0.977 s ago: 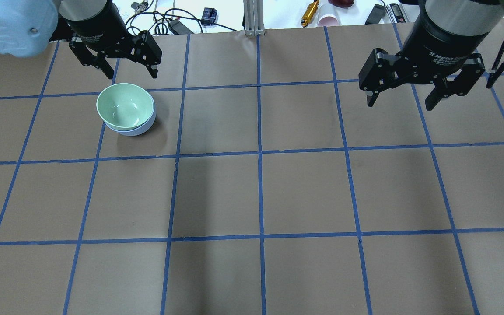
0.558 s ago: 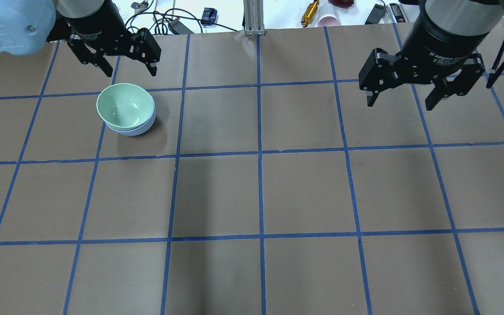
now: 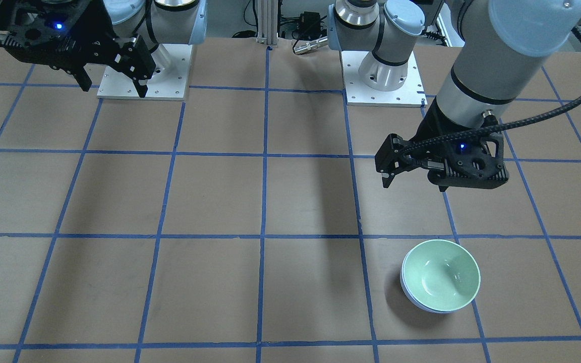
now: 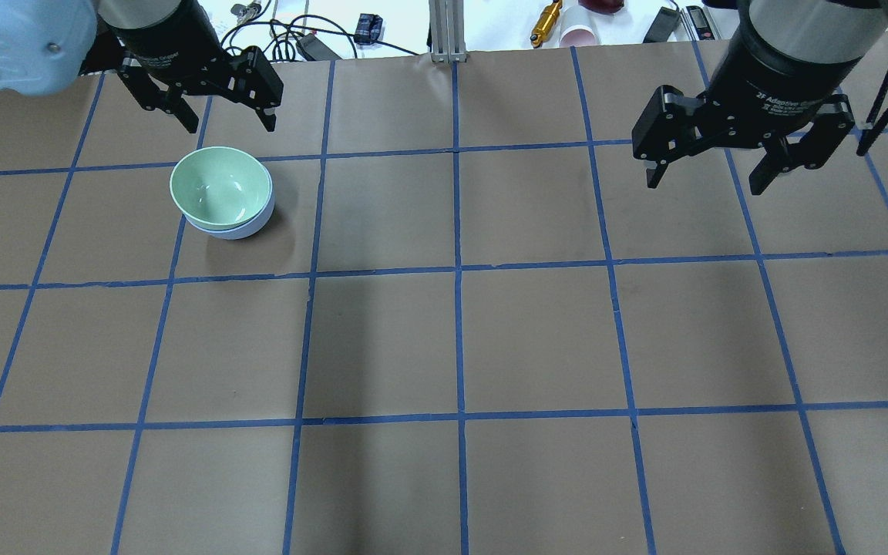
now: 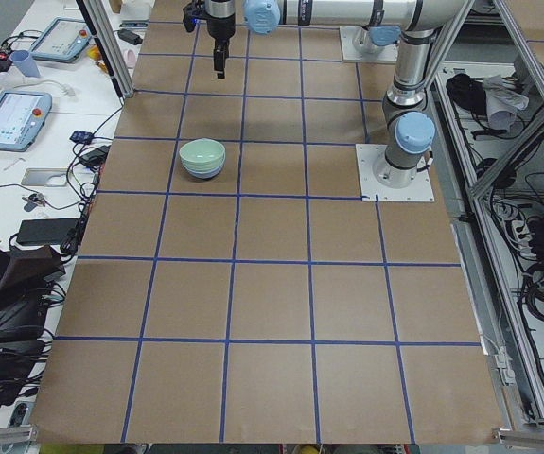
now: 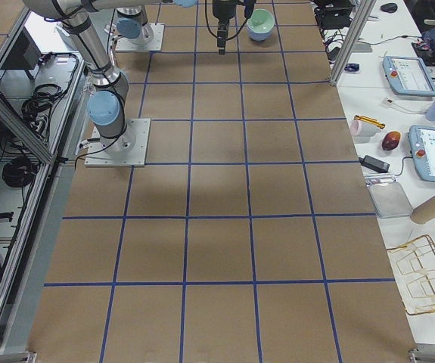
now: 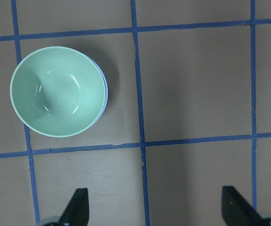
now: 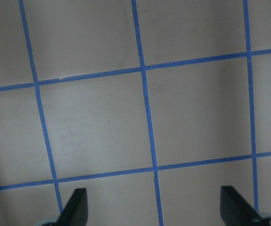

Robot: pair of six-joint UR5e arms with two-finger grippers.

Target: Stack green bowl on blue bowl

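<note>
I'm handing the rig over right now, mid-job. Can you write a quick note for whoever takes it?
Left end effector: open, empty, raised off to one side of the bowls, touching neither.
Right end effector: open, empty, over the table, far from the bowls.
Green bowl sits nested in the blue bowl, on the robot's left side.
Done: the stack. Left: apparently nothing but parking the arms.

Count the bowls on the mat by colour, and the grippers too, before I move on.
green bowl: 1, sitting inside the blue one
blue bowl: 1, underneath
grippers: 2, left gripper and right gripper, both open and empty
Total: 4
</note>
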